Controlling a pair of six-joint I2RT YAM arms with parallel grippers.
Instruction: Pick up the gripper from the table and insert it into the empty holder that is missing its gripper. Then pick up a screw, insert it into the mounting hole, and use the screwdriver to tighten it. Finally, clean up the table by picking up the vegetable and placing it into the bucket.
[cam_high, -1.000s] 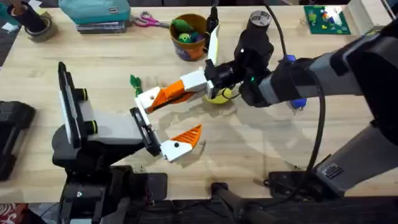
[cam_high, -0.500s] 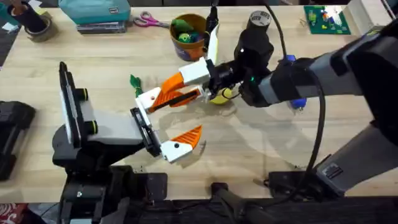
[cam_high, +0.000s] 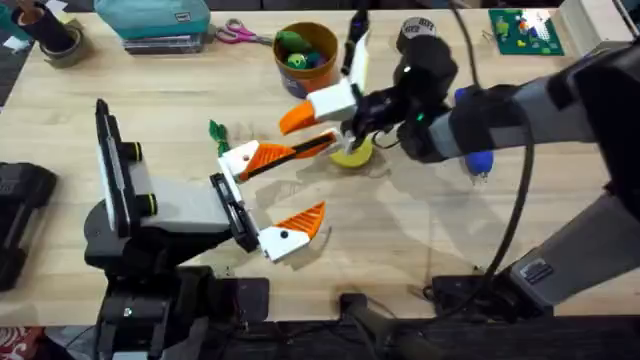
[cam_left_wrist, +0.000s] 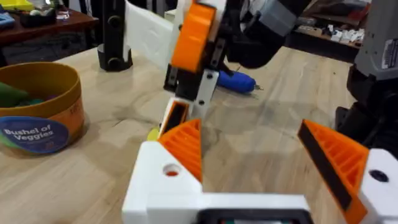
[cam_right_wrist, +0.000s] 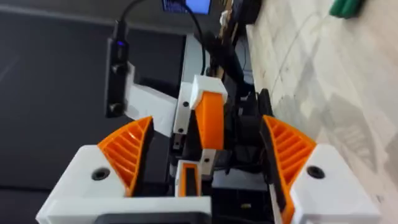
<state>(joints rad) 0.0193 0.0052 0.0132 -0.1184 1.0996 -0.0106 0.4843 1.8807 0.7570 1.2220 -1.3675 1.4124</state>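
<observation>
Our left gripper (cam_high: 290, 188) lies low over the table with its jaws wide apart, so the far jaw can serve as the work-piece. That jaw's white block, the empty holder (cam_left_wrist: 155, 180), now carries its finger pad (cam_left_wrist: 186, 143), an orange ribbed wedge that looks seated. Its mounting hole shows orange inside, so we judge no screw is in.

Our right gripper (cam_right_wrist: 208, 146) hovers just beyond that jaw's tip, its jaws apart and holding nothing. We read this as a release. The screwdriver (cam_left_wrist: 239, 81) lies beyond the right gripper, and the vegetable (cam_high: 216, 131) lies outside the left jaws, with the bucket (cam_high: 322, 42) farther off. We cannot make out a screw.
</observation>
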